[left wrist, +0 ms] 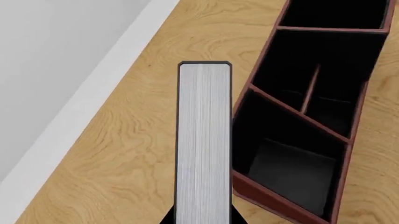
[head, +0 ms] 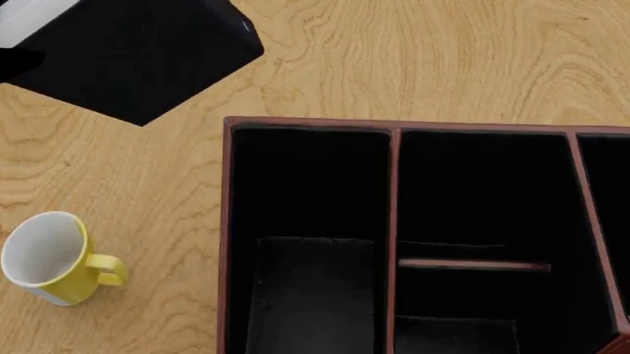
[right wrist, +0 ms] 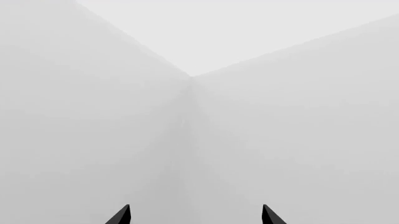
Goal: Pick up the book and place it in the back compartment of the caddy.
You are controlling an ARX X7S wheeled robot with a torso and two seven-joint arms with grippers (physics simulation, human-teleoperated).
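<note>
My left gripper (left wrist: 203, 219) is shut on the book (left wrist: 203, 140). The book's white page edges face the wrist camera, and a dark finger shows on each side at the frame's edge. In the head view the book's black cover (head: 138, 55) hangs tilted above the wooden table, off the caddy's far left corner. The reddish-brown caddy (head: 226, 221) has a black interior. Its back compartment (head: 482, 192) lies beyond the low crossbar (head: 473, 263) of the middle column and holds nothing. My right gripper (right wrist: 195, 217) is open, facing bare grey walls.
A yellow-and-white mug (head: 49, 258) stands on the table left of the caddy. The caddy's large left section (head: 310, 221) sits between the book and the middle column. The table's edge and a pale wall (left wrist: 56, 70) show in the left wrist view.
</note>
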